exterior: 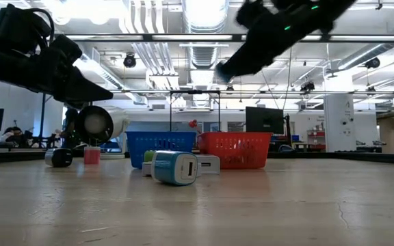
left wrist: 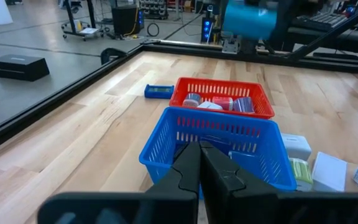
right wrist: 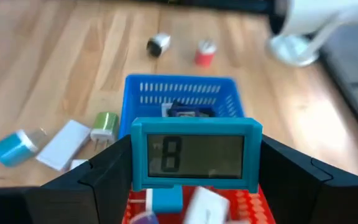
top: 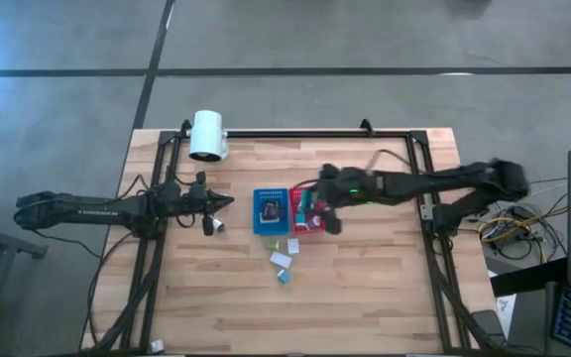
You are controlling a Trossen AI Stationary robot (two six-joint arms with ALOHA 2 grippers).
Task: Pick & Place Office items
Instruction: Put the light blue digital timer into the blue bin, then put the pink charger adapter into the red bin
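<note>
Wooden table (top: pixel 365 288) under us, we are waiting on the left with our left gripper (left wrist: pixel 201 163) pressed together, holding nothing. In the middle, our right gripper (right wrist: pixel 194 163) is pinching a teal clock (right wrist: pixel 196 154) by its short ends, hanging right over the red tray (top: pixel 310 222). Its long side is lying flat across the fingers, screen facing the wrist camera.

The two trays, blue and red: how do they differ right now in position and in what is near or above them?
The blue tray sits toward the left arm; the red tray sits beside it, toward the right arm. The right hand, holding a teal timer, hovers over the red tray, while the left hand, shut and empty, waits short of the blue tray. Both are perforated rectangular baskets already holding small items.
</note>
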